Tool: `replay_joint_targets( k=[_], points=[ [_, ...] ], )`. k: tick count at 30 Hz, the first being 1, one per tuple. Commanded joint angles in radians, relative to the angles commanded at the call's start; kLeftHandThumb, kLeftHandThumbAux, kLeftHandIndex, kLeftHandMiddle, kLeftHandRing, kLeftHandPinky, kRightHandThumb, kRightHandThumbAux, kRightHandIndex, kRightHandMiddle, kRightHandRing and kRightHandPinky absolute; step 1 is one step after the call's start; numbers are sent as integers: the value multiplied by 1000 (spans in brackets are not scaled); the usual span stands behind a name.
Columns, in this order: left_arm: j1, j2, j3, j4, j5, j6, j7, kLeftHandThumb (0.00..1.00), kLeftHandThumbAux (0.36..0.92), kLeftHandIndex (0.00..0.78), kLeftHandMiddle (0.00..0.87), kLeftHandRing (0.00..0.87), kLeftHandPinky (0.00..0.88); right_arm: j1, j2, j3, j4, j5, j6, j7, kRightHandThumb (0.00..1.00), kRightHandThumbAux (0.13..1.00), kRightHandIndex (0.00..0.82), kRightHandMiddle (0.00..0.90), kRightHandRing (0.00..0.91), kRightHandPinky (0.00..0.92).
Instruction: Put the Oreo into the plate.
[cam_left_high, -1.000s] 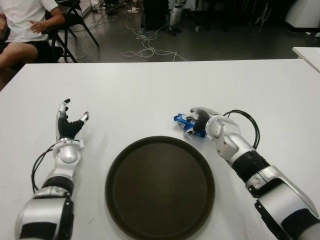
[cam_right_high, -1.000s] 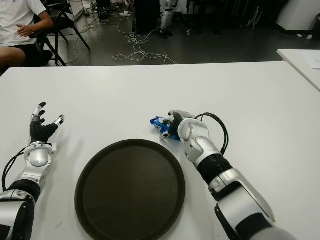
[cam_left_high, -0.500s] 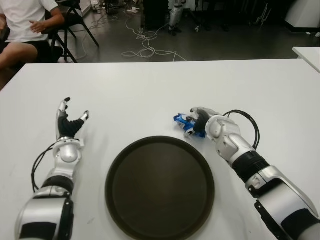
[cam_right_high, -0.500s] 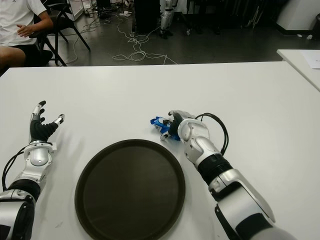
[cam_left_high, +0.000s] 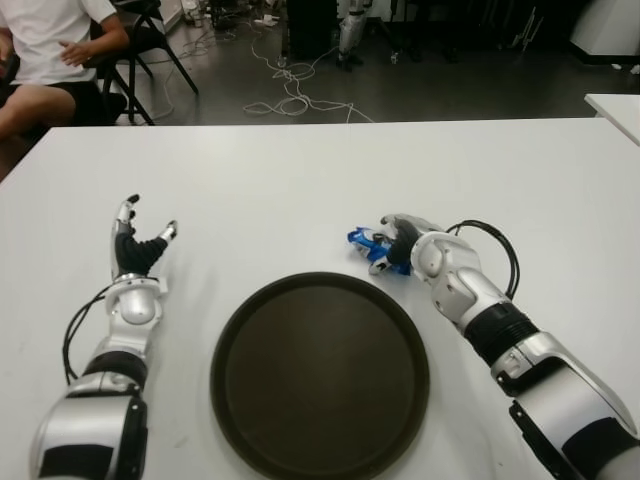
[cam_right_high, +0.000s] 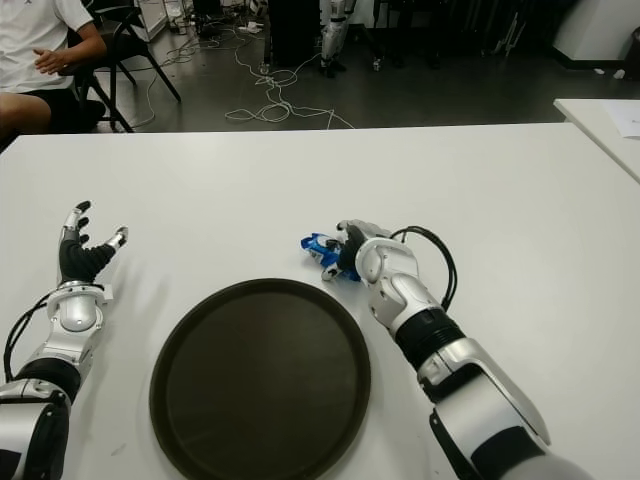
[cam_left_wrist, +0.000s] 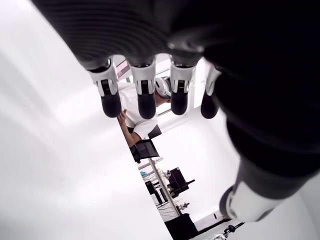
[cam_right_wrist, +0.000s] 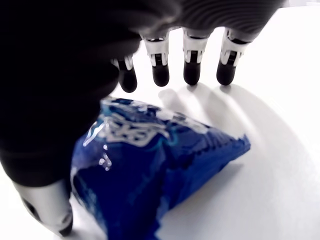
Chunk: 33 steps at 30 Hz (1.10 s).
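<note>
The Oreo is a blue packet lying on the white table, just beyond the far right rim of the round dark plate, which holds nothing. My right hand is cupped over the packet's right end. In the right wrist view the packet lies under the palm, the fingers reach past it to the table, and the thumb stands beside it without a closed grasp. My left hand shows at the left of the plate, fingers spread and pointing up, holding nothing.
A seated person and a dark chair are beyond the table's far left corner. Cables lie on the floor behind. The corner of another white table shows at the far right.
</note>
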<state>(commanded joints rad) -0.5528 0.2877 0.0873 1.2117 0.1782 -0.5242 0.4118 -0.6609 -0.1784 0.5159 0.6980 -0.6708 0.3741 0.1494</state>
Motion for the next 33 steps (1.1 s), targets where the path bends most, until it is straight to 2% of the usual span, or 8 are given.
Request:
replay_joint_targets(
  k=[7,11,17,18,20,22,26,33],
  points=[
    [0,0,0,-1,-1,2,-1,0,733,59,90,64,39,6,3,-6,39,-11,-55,-125,0,727,142,208,193,110],
    [-1,0,4,1,-6,-1,-6,0,722,61,90,63,36,12,10,-27,55,3,-89,-203,0,778,322,396,410,387],
    [-1,4,-2,4,3,-3,-2,0,726,63,87,61,33,14,22,-55,83,22,-128,-288,117,825,471,570,591,598],
    [-1,4,-3,4,4,-4,-3,0,727,63,87,61,33,15,24,-60,86,26,-135,-300,128,827,478,580,601,609],
    [-1,5,-3,5,4,-5,-3,0,728,64,88,62,34,15,26,-66,92,31,-145,-315,456,770,448,622,638,648],
    [-1,5,-2,5,3,-7,-4,0,730,64,89,62,34,18,29,-78,96,38,-160,-337,568,751,439,646,658,665],
    [-1,5,-1,5,2,-9,-6,0,734,63,90,63,32,19,35,-93,106,47,-185,-372,665,733,433,691,693,693],
    [-1,4,0,5,0,-6,-8,0,732,57,86,60,34,19,41,-110,129,61,-220,-415,689,728,432,712,716,723]
  ],
)
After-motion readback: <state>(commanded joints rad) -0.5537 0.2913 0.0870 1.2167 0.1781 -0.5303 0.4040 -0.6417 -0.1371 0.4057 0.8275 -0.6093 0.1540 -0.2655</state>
